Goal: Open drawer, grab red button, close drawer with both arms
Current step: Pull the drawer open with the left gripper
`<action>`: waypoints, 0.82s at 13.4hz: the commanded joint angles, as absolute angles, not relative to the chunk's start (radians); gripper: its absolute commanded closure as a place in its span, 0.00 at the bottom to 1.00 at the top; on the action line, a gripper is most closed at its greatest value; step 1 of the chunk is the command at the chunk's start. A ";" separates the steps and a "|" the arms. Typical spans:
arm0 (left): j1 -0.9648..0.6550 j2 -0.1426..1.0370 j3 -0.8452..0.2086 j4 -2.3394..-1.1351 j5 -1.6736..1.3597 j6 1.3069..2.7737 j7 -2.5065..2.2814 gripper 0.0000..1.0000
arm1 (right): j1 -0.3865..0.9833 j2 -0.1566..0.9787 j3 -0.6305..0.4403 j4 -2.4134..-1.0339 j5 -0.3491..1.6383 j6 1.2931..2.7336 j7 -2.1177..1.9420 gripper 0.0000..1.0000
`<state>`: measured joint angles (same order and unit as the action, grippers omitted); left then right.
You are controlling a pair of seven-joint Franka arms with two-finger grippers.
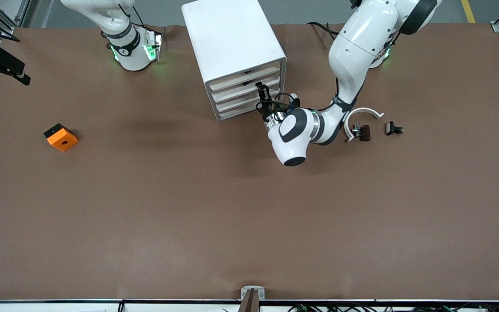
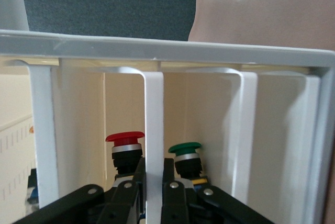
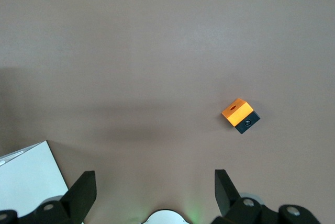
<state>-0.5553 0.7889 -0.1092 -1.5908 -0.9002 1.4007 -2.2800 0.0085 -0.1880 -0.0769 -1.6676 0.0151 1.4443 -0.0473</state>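
Item: white drawer cabinet [image 1: 232, 47], four drawers, standing on the tabletop [image 1: 249, 216] between the two arm bases, its front turned toward the left arm's end.

Left gripper [image 1: 261, 92]: at the cabinet front, at about the second drawer from the top. In the left wrist view its fingers [image 2: 137, 182] sit closed around a thin white handle bar [image 2: 154, 145], one on each side and seemingly in contact. The drawer looks barely open, if at all; the front view is too coarse to settle it.

Button [image 2: 125, 148]: red cap on a black body, inside the drawer, seen past the handle bar. A green-capped button [image 2: 185, 156] stands in the next drawer down.

Right gripper [image 3: 152, 192]: fingers spread wide, holding nothing, up in the air over bare tabletop with the orange block [image 1: 60, 137] in sight below; this arm waits.

Other: white curved piece [image 1: 361, 117] and two small dark parts [image 1: 377, 130] toward the left arm's end.

Handling note, step in hand (opening): pull straight along the drawer's travel, square to the cabinet front, since the light cabinet may slide or twist. Draw far enough for the right gripper to come down on the red cap, not the green.
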 commanded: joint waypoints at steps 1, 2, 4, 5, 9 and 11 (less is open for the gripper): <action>-0.497 0.790 -0.081 -1.566 -0.911 1.408 -2.290 1.00 | 0.017 -0.198 -0.084 -1.672 0.017 1.439 -0.043 0.00; -0.467 0.792 -0.080 -1.542 -0.911 1.408 -2.293 1.00 | 0.017 -0.196 -0.084 -1.672 0.017 1.439 -0.043 0.00; -0.416 0.790 -0.080 -1.516 -0.908 1.408 -2.290 1.00 | 0.017 -0.198 -0.084 -1.672 0.017 1.440 -0.043 0.00; -0.391 0.792 -0.080 -1.499 -0.905 1.411 -2.286 1.00 | 0.017 -0.196 -0.086 -1.672 0.017 1.440 -0.043 0.00; -0.350 0.828 -0.043 -1.415 -0.908 1.428 -2.283 1.00 | 0.017 -0.196 -0.084 -1.672 0.017 1.439 -0.043 0.00; -0.333 0.831 -0.035 -1.401 -0.910 1.439 -2.278 0.81 | 0.017 -0.196 -0.084 -1.672 0.017 1.439 -0.043 0.00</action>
